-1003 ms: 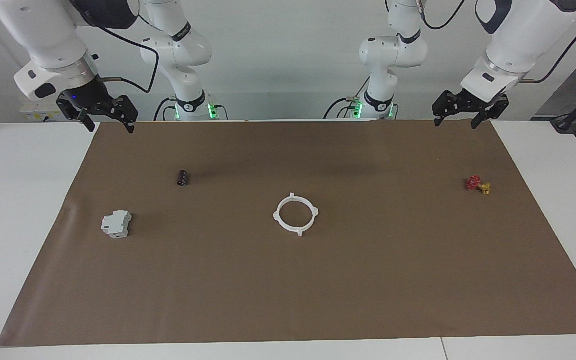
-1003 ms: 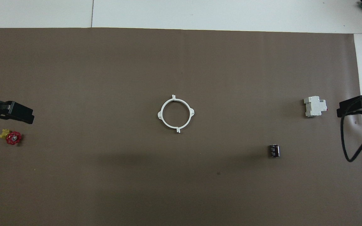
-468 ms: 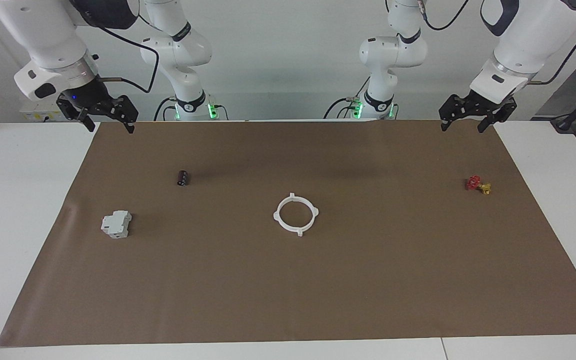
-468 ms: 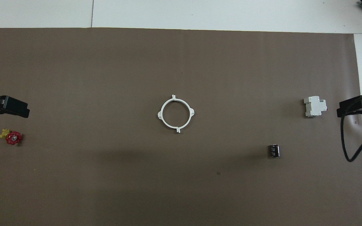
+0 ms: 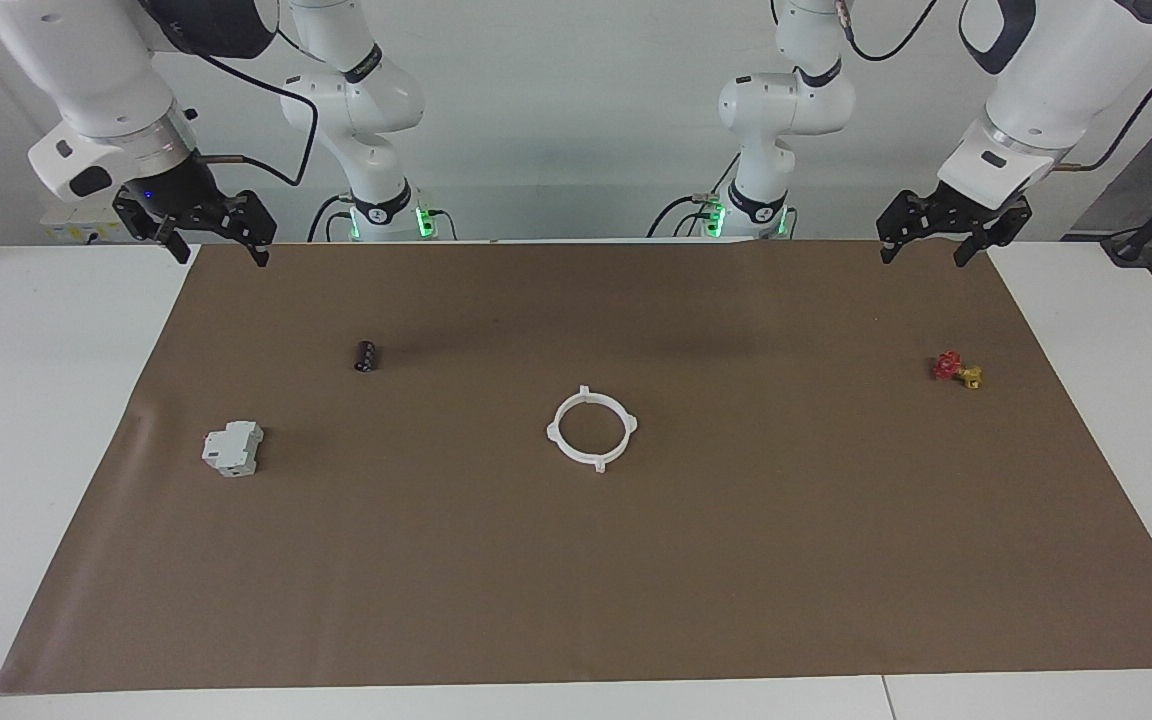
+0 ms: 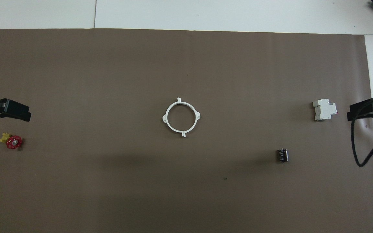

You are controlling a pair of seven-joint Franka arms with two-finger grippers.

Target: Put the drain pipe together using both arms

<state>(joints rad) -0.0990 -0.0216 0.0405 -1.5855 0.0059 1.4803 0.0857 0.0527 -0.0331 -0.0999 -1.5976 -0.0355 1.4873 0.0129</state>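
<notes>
The drain pipe (image 5: pixel 599 462) lies on the middle of the brown mat as one closed white ring with small tabs around its rim; it also shows in the overhead view (image 6: pixel 183 133). Its two half-ring pieces sit joined. My left gripper (image 5: pixel 921 258) is open and empty, raised over the mat's edge at the left arm's end, about level with the ring. It is at the edge of the overhead view (image 6: pixel 15 111). My right gripper (image 5: pixel 221 258) is open and empty, raised over the mat's edge at the right arm's end. Neither gripper touches the ring.
A grey-white boxy block (image 5: pixel 233 448) and a small black cylinder (image 5: pixel 366 356) lie toward the right arm's end of the mat. A small red and yellow valve (image 5: pixel 956 368) lies toward the left arm's end. The brown mat (image 5: pixel 576 600) covers most of the white table.
My left gripper has drawn back a little toward the left arm's end of the table and then held still. The right arm and the ring have not moved.
</notes>
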